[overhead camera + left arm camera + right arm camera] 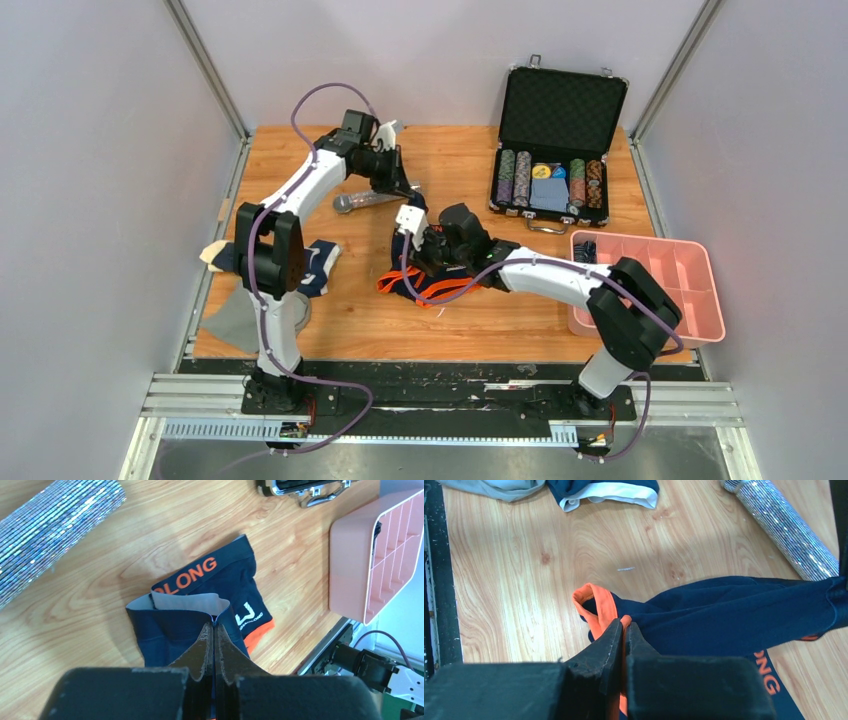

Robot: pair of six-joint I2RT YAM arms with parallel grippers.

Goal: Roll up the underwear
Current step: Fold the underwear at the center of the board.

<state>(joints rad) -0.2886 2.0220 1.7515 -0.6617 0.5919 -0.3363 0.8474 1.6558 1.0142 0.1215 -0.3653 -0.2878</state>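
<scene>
Fingers of left gripper clamped on folded edge of navy underwear | right gripper pinching its orange hem | cloth lying left of pink tray | apparently mid-fold, no roll formed yet; striped pair, farther left of tray, looks untouched.

An open black case with rows of poker chips stands at the wooden table's far right corner. A pink compartment tray sits at the right edge. A glittery silver cylinder lies toward the far edge, and a flat grey cloth lies by the near left corner.
</scene>
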